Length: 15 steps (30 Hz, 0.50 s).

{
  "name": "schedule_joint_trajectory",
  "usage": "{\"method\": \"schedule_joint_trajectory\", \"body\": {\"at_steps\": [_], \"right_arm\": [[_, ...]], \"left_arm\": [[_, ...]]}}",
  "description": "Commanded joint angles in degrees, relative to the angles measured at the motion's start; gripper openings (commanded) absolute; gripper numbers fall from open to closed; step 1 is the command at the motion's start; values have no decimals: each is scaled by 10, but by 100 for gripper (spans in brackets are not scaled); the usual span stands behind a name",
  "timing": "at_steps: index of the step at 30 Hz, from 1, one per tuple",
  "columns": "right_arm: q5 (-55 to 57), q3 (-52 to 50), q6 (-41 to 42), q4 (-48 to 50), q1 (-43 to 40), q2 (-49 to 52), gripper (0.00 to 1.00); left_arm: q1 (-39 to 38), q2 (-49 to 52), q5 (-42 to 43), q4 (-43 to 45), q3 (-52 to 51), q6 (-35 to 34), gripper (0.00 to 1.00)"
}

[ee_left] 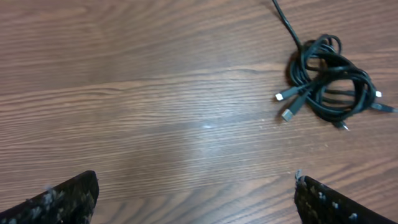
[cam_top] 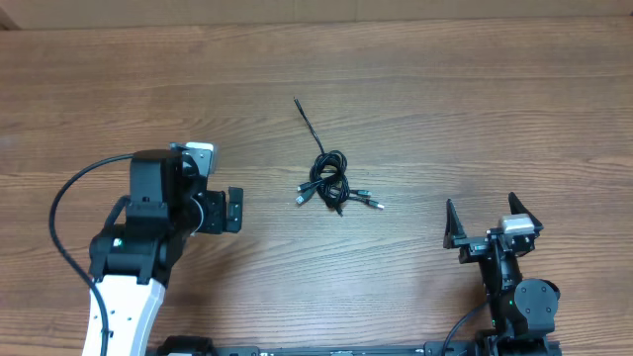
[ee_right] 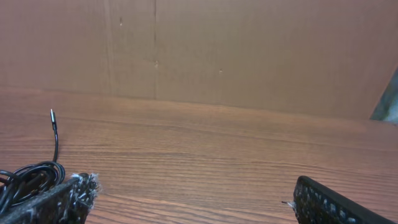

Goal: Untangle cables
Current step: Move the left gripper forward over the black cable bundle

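Sitting w/ R tool point(cam_top: 482, 213) closest to the robot's side, right of the cables point(cam_top: 331, 183) & well apart from them, spread wide, pinching nothing. Hovering w/ L tool point(cam_top: 235, 210) left of the cables, likewise spread wide & empty, facing roughly across at them. Judging the L arm the nearer of the two, so prob. the one to reach first.

Finding the cables bunched in a small knot on the desk point(cam_top: 445, 99), between the two tools & a little beyond both. Spotting silver-tipped plugs point(ee_left: 289, 114) poking out of the knot's L-tool side, plus another plug end point(cam_top: 376, 206) on its R-tool side. Tracing one loose tail point(cam_top: 299, 107) running off beyond the knot, straight-ish, slanting away & leftward. Taking that slant as the bundle's long axis. Reckoning the coming move as a reach to the right & slightly forward for L tool, meeting the plugs before the loops.

Getting from L wrist view what overhead is blurring: separate loops crossing one another, two plugs side by side. Not getting R tool there at all. Catching only the knot's edge point(ee_right: 31, 177) in R wrist view, low beside that tool's own finger point(ee_right: 56, 202), w/ the tail rising beyond it & only the tail's own plug showing. Getting both tools + knot together from overhead only.
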Motion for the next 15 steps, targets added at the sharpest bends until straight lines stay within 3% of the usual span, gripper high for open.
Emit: {"method": "schedule_joint_trajectory", "body": {"at_steps": [1,9,15], "right_arm": [[6,-6,0,3,-2,-3,100],[6,-6,0,3,-2,-3,100],[6,-6,0,3,-2,-3,100]], "left_arm": [[2,23,50,-1,17,5,100],[2,73,56,-1,17,-52,100],[2,116,219,18,17,-59,100]]}}
